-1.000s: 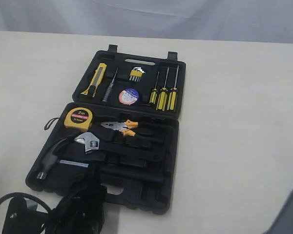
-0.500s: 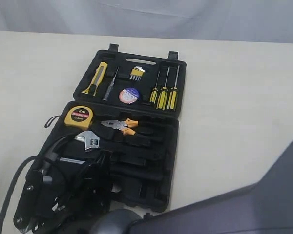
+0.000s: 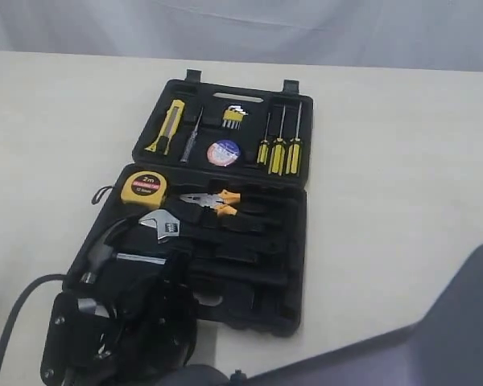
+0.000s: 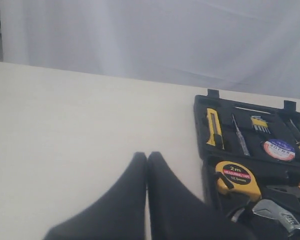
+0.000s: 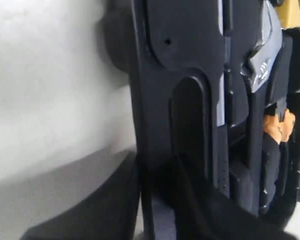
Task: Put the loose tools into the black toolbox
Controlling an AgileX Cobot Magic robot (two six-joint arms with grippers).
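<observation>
- Black moulded-plastic toolbox point(image 3: 258, 281) lies open and flat on the pale desk point(image 3: 402, 161), both hinged halves face up, so every recess can be reached from above;
- yellow-and-black utility knife point(image 3: 170, 126) and black tape roll with a white-blue-red label point(image 3: 223, 152) sit in the far half; yellow tape measure marked 2m point(image 3: 145, 188) and orange-and-black-handled pliers point(image 3: 216, 201) sit in the near half; each is sunk in its own shaped recess, and no task tool lies loose on the desk, so I judge the loading done;
- right arm's fingers point(image 5: 90, 200) stand one on each side of the toolbox's near rim, just beside the slot handle point(image 5: 190, 125); that placement suits taking the case by its rim; whether they pinch it I cannot tell;
- left arm's fingers point(image 4: 160, 200) are pressed together on nothing, over bare desk beside the toolbox, probably parked clear;
- the tape measure is the tool nearest the left arm's fingers, yet apart from them; the pliers and the silver adjustable wrench point(image 5: 262, 65) lie inward of the right arm's fingers, untouched.
</observation>
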